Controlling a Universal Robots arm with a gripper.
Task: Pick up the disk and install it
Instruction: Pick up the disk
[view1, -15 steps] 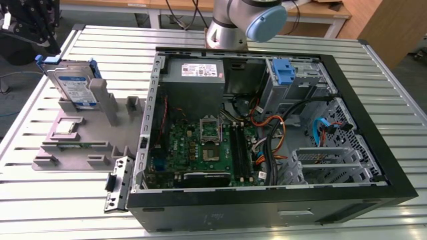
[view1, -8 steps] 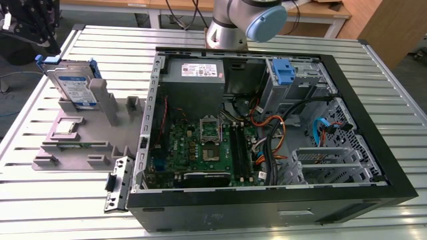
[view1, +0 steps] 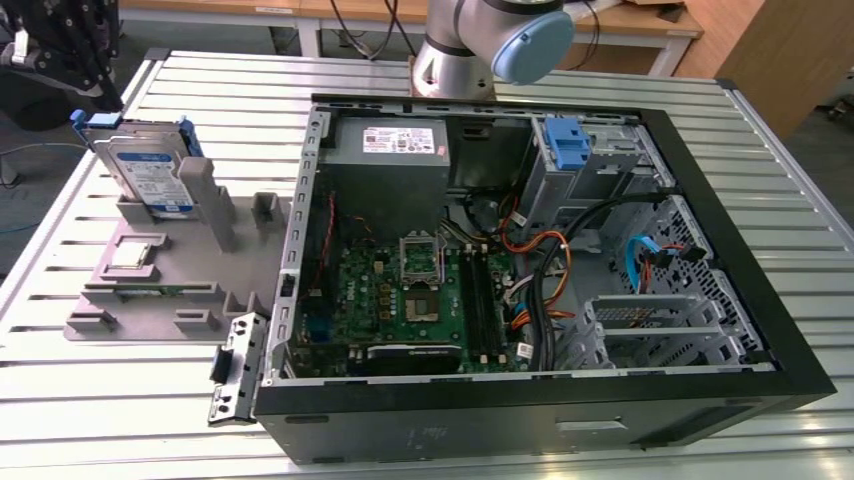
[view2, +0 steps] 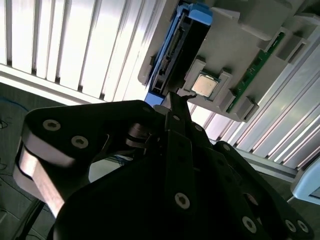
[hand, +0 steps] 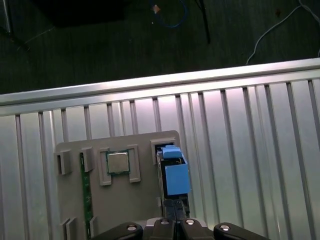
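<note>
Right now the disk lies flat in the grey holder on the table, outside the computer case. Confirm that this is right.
Not quite. The disk does not lie flat: it stands upright on its edge in the grey holder, as the exterior view shows. The rest holds: the holder sits on the table, outside the computer case.

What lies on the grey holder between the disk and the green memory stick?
A small square silver chip lies between the disk and the green memory stick, in the first wrist view.
</note>
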